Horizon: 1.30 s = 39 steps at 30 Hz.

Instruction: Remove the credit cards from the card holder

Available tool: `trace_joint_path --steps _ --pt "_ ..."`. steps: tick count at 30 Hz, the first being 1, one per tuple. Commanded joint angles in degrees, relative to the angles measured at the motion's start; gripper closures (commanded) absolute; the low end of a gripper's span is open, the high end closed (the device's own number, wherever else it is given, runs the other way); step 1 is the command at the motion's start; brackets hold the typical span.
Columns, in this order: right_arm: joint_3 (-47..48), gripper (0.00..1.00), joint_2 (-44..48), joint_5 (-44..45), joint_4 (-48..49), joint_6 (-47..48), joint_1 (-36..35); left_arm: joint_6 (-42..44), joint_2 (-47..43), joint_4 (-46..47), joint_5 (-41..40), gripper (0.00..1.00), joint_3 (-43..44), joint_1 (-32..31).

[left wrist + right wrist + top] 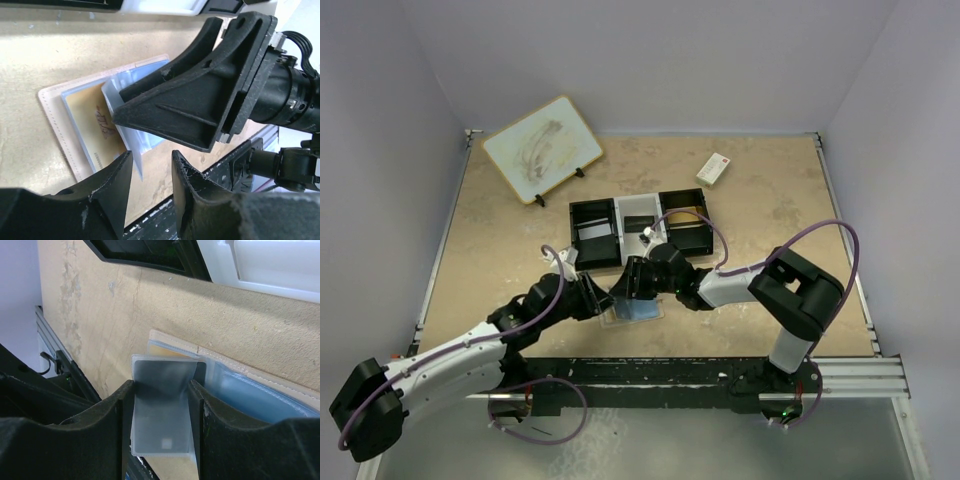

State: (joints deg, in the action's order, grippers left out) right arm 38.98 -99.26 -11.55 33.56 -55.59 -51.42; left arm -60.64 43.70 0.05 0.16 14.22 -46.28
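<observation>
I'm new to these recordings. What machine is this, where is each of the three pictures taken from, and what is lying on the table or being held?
These are two robot arms bolted to a table's near edge. One picture looks down from above; the other two come from cameras on each wrist, looking past that arm's own two fingers.

On the table lies an open card holder with clear sleeves inside, a gold-coloured card showing in one of them. Farther back are a black-and-white three-compartment tray, a small white box and a propped-up board.

The right gripper has a clear sleeve with a grey card between its fingers. The left gripper is beside the holder, fingers apart, holding nothing.
</observation>
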Motion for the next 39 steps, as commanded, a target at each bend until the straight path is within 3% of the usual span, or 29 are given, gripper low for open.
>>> trace_joint_path --steps 1,10,17,24,32,39 --pt "-2.1 0.52 -1.3 1.4 -6.5 1.2 0.3 1.1 0.4 -0.8 -3.1 0.66 0.2 -0.3" --pt "-1.8 0.51 -1.2 1.6 -6.8 1.1 0.3 0.8 7.5 5.5 -3.8 0.63 0.3 -1.9" --pt "-1.8 0.49 -0.4 1.4 -6.7 1.1 0.4 0.0 13.2 14.7 -2.6 0.72 1.2 -2.6" --pt "-2.6 0.42 3.6 -0.5 -4.1 0.8 1.2 1.2 18.6 19.2 0.2 0.70 3.2 -3.2" --pt "-0.1 0.22 13.4 8.5 -16.1 2.9 2.3 2.2 22.0 21.2 1.3 0.66 5.9 -3.4" --pt "-1.3 0.19 21.1 17.5 -26.8 2.4 4.2 1.0 29.6 27.8 2.9 0.65 8.7 -6.0"
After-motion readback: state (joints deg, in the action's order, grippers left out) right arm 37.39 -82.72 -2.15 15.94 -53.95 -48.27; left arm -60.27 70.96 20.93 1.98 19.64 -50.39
